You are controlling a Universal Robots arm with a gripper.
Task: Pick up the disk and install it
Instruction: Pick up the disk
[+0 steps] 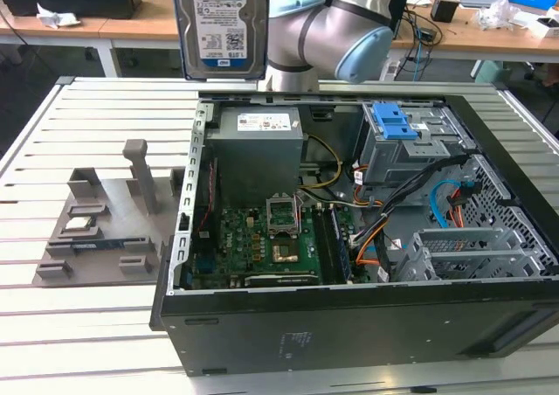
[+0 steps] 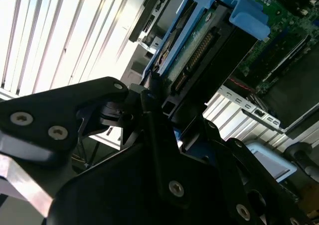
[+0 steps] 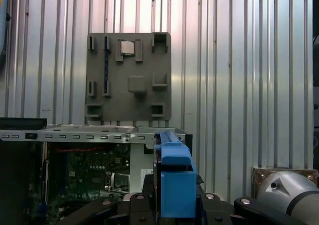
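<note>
— Where's the disk (image 1: 218,24)?
— My claw (image 2: 152,93) grips it on end (long axis upright), above the open case (image 1: 349,316); the blue-latched bay (image 1: 397,126) lies toward the exterior view's right.

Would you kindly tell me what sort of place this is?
Probably a robotics lab or workshop: a robot arm holds the disk near an open computer case on a slatted metal table, with cluttered desks behind.

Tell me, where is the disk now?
In the exterior view the disk hangs upright at the top, above the open computer case, clamped in the gripper.
</note>
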